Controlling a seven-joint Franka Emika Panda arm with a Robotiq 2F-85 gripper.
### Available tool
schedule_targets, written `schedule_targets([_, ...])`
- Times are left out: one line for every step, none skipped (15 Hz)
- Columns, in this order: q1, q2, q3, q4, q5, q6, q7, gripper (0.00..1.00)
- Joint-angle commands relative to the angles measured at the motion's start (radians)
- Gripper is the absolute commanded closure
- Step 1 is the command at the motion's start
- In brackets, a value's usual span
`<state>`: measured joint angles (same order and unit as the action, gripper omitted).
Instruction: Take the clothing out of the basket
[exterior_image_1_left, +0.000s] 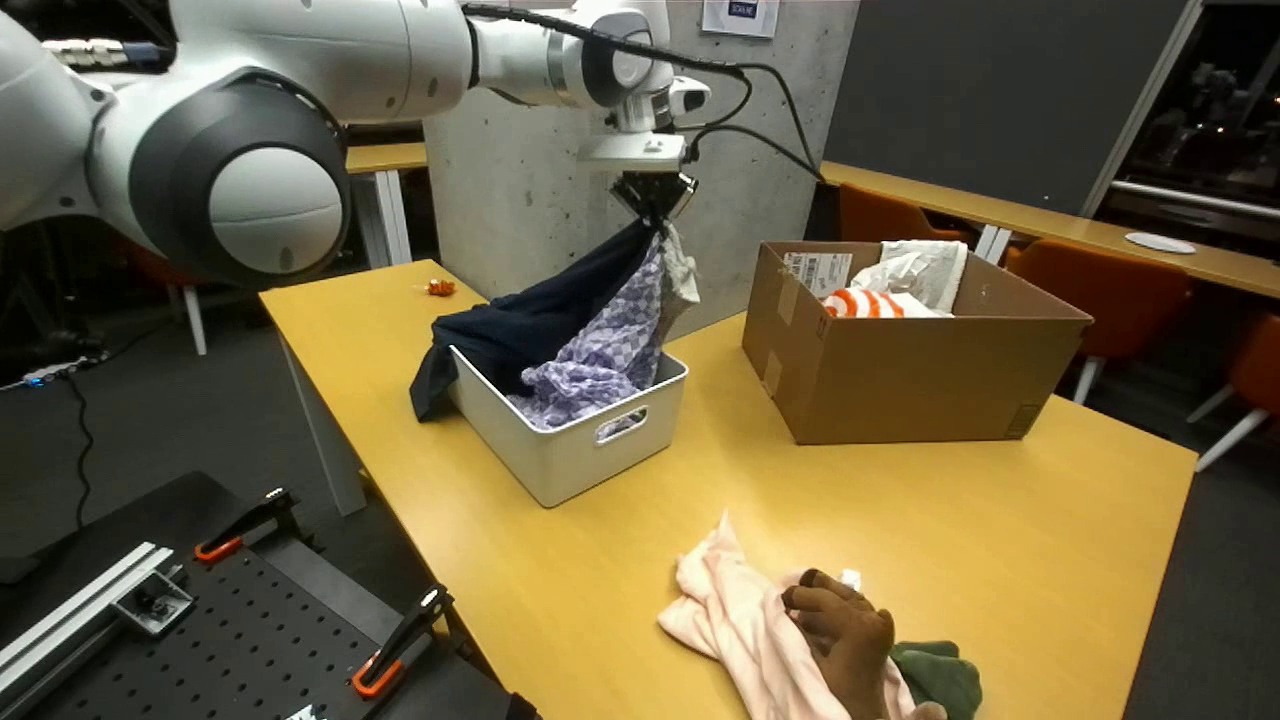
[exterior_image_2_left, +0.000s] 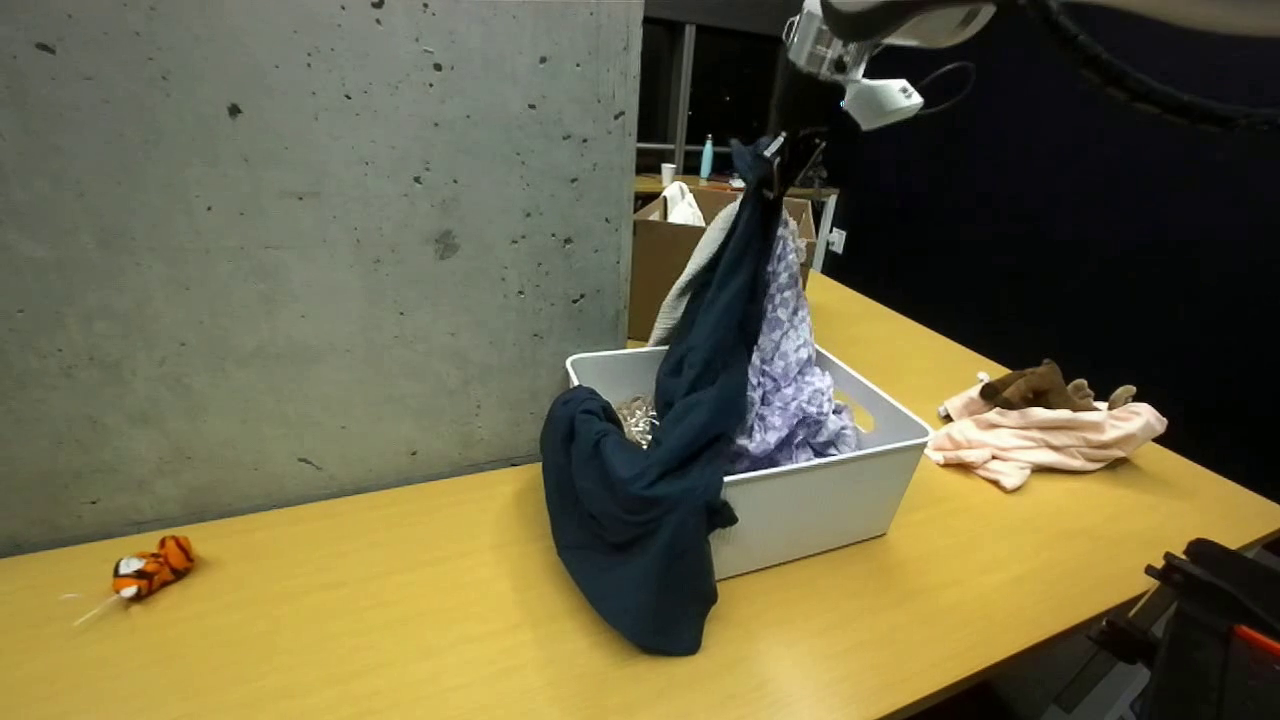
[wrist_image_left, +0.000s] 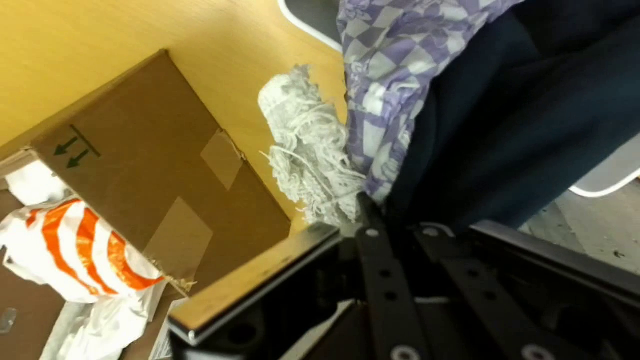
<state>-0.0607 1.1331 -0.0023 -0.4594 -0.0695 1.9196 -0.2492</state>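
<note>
My gripper (exterior_image_1_left: 656, 212) is shut on bunched clothing, held above the white basket (exterior_image_1_left: 560, 465). The bunch has a dark navy cloth (exterior_image_1_left: 545, 315), a purple checkered cloth (exterior_image_1_left: 612, 325) and a cream fringed cloth (exterior_image_1_left: 681, 280). The navy cloth (exterior_image_2_left: 700, 410) drapes over the basket's rim (exterior_image_2_left: 830, 460), its end hanging to the table in an exterior view. The lower purple cloth (exterior_image_2_left: 790, 390) still lies inside the basket. In the wrist view, the purple cloth (wrist_image_left: 390, 85), navy cloth (wrist_image_left: 530, 110) and fringed cloth (wrist_image_left: 310, 145) meet at the fingertips (wrist_image_left: 382, 212); which ones are pinched is partly hidden.
A cardboard box (exterior_image_1_left: 920, 385) with white and orange-striped items stands beside the basket. Pink cloth (exterior_image_1_left: 745, 630) and a brown plush (exterior_image_1_left: 845, 640) lie on the table (exterior_image_1_left: 620, 590). A small orange striped toy (exterior_image_2_left: 155, 568) lies near the concrete wall (exterior_image_2_left: 320, 250).
</note>
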Motion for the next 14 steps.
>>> schedule_targets([-0.034,-0.062,-0.006,0.012,0.015,-0.053,0.002,0.98])
schedule_targets([-0.050,-0.064,-0.007,0.020,0.018,-0.058,0.009,0.98])
schedule_targets([-0.067,-0.070,-0.007,0.018,0.022,-0.058,0.013,0.98])
schedule_targets([-0.086,-0.072,-0.008,0.015,0.025,-0.057,0.018,0.98])
schedule_targets([-0.108,-0.071,-0.008,0.013,0.029,-0.057,0.024,0.98])
schedule_targets([-0.131,-0.069,-0.009,0.010,0.032,-0.057,0.030,0.98])
schedule_targets([-0.155,-0.066,-0.009,0.007,0.037,-0.059,0.036,0.98])
schedule_targets([-0.180,-0.062,-0.010,0.002,0.042,-0.060,0.044,0.98])
schedule_targets([-0.203,-0.061,-0.009,-0.006,0.049,-0.061,0.049,0.98])
schedule_targets([-0.229,-0.056,-0.010,-0.013,0.058,-0.059,0.051,0.98])
schedule_targets([-0.250,-0.005,-0.012,0.072,0.064,-0.105,0.058,0.98])
schedule_targets([-0.274,0.011,-0.013,0.090,0.070,-0.123,0.063,0.98])
schedule_targets([-0.299,-0.016,-0.016,0.023,0.075,-0.104,0.068,0.98])
schedule_targets([-0.320,-0.021,-0.022,0.001,0.075,-0.102,0.081,0.98])
